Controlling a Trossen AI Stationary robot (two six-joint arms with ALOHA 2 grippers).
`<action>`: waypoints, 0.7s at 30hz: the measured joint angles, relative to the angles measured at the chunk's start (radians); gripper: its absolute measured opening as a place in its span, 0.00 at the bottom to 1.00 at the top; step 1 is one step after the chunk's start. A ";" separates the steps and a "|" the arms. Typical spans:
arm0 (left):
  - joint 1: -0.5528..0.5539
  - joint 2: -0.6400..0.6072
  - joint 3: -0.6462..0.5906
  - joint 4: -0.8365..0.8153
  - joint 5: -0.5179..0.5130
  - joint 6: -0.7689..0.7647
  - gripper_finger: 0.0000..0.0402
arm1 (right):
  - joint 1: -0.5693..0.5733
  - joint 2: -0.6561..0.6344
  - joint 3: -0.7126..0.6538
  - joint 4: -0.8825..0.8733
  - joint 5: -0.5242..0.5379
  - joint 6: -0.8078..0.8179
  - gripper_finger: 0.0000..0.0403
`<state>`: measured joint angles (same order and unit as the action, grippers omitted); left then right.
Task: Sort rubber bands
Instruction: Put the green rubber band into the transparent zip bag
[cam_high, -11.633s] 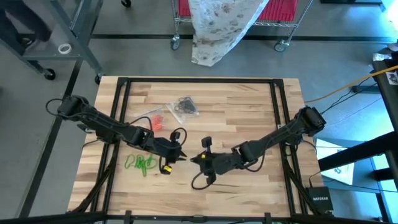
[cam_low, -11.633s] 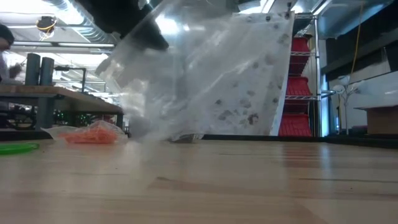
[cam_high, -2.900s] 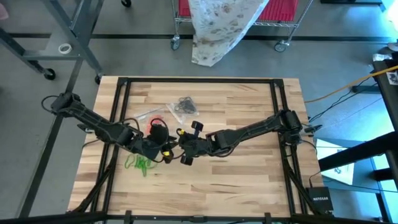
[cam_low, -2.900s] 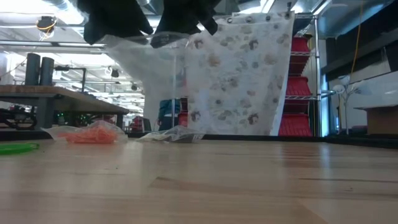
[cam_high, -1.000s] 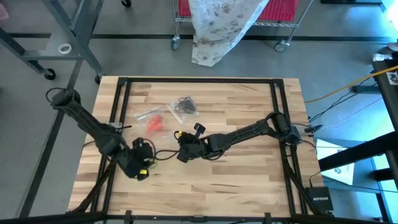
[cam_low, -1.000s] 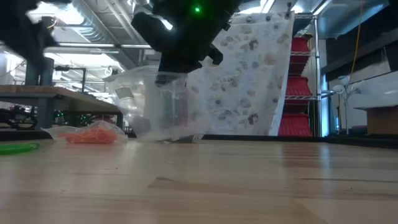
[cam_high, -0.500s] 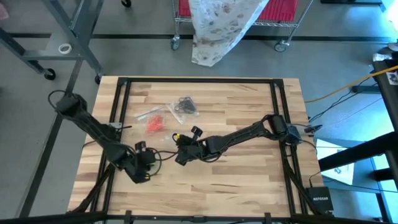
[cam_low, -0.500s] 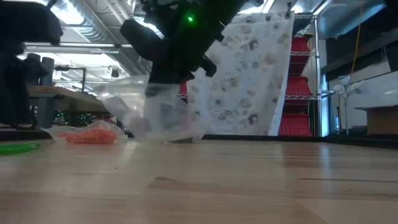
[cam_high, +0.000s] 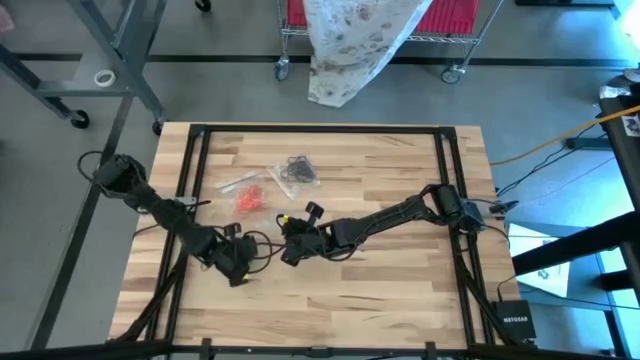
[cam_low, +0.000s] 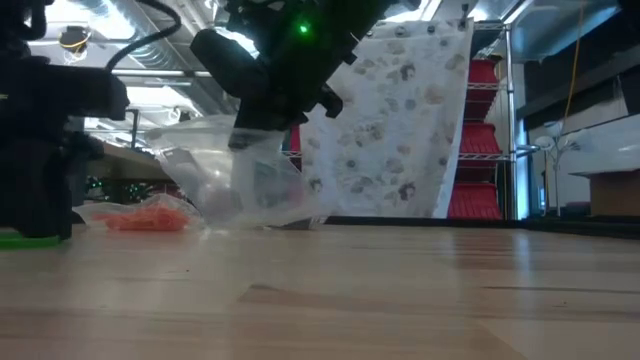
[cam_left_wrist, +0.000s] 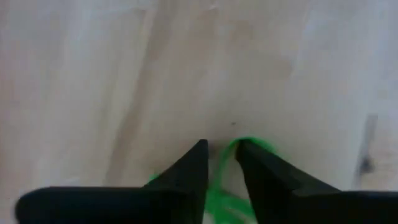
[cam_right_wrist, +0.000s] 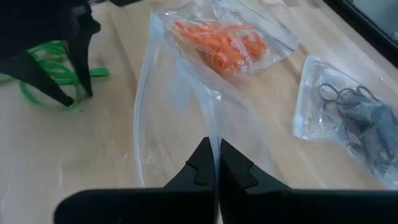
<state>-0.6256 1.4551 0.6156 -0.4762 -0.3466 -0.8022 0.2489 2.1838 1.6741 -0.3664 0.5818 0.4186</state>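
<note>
left gripper (cam_left_wrist: 219, 155) down at the table (cam_high: 390, 290), fingertips parted by a narrow gap, straddling a strand of the green rubber bands (cam_left_wrist: 231, 190). whether the strand is actually pinched, cannot tell; the fingers look near it on both sides. in the high view this gripper (cam_high: 238, 268) sits at the near-left part of the wooden top, covering most of the green pile. in the low view the left arm's dark bulk stands at the far left with a sliver of green (cam_low: 25, 240) under it on the wood.

right gripper (cam_right_wrist: 215, 163) fingers pressed together on the edge of an empty clear bag (cam_right_wrist: 180, 118), holding it up off the table with its mouth sagging open. in the high view this gripper (cam_high: 290, 247) is near the middle of the table, just beside the left one, arm stretched in from the right edge. the low view shows the bag (cam_low: 240, 185) hanging from the gripper, lower edge close to the surface.

beyond, farther from the arms: a clear bag holding the orange-red rubber bands (cam_right_wrist: 219, 38), lying flat, and beside it another clear bag with the black rubber bands (cam_right_wrist: 357, 121). high view puts both in the upper middle of the table, orange (cam_high: 248, 197) to the left of black (cam_high: 297, 168), near each other.

behind the table, a patterned cloth (cam_low: 400, 130) hangs over a wire cart with red bins (cam_low: 478, 135).
</note>
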 joint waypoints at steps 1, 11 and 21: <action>0.006 0.000 -0.006 0.027 0.015 0.004 0.21 | 0.000 0.000 0.000 -0.001 -0.007 -0.001 0.00; -0.018 -0.054 0.113 -0.062 0.017 0.060 0.01 | 0.000 0.000 0.000 -0.003 -0.121 0.049 0.00; -0.050 -0.230 0.314 -0.160 -0.387 0.172 0.00 | -0.001 -0.001 0.002 0.034 -0.195 0.121 0.00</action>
<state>-0.6757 1.2255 0.9295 -0.6358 -0.7335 -0.6298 0.2481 2.1830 1.6756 -0.3328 0.3873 0.5401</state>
